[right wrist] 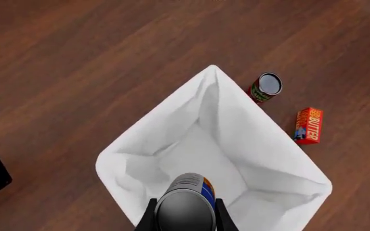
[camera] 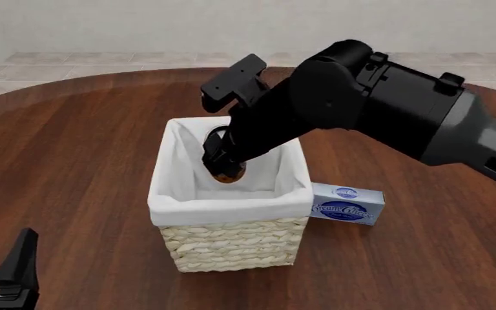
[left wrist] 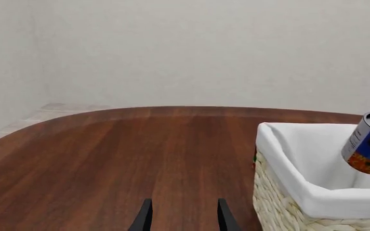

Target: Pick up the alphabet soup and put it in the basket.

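Right tool [right wrist: 184, 219] clenched on small blue-labelled alphabet soup can [right wrist: 186, 204], held tilted over the white-lined square wicker basket [camera: 230, 242], nothing seen lying inside, left tool [left wrist: 183, 216] released, low over wooden worktop [camera: 84, 161] at near left

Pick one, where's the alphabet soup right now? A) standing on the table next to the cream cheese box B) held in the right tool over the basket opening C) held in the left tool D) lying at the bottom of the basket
B: the alphabet soup sits clamped in the right tool, above the white-lined opening of the basket; the left tool is bare, off to the side.
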You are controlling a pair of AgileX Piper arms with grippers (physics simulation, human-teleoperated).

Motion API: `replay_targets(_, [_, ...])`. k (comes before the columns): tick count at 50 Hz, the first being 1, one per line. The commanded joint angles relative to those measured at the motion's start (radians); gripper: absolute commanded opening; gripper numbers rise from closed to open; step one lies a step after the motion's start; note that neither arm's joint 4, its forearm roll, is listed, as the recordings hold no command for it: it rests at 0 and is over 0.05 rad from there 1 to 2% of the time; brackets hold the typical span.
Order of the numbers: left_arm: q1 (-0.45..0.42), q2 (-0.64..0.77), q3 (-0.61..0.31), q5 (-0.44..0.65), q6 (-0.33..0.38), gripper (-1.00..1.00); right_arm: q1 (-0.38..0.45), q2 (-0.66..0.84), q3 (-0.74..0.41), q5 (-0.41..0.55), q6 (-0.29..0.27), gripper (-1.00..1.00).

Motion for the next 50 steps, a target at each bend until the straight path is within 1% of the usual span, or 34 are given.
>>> replay_targets(1, [0.003,0.0,0.0,-0.001,-0.002,1.0,-0.015,0.013,0.01,-0.05,0.034,-1.0])
replay_targets(27, [0.006,0.0,0.0,0.002,-0.004,1.0,-0.021,0.038,0.068,-0.116,0.065,-1.0])
replay_targets(36, [0.009,0.0,0.0,0.0,-0.004,1.0,-0.013,0.037,0.134,-0.161,0.08,-1.0])
replay_targets(42, [0.01,0.0,0.0,0.0,-0.002,1.0,-0.008,0.034,0.159,-0.179,0.095,-1.0])
replay_targets(50, [0.008,0.0,0.0,0.0,0.0,1.0,-0.011,0.034,0.18,-0.191,0.099,-1.0])
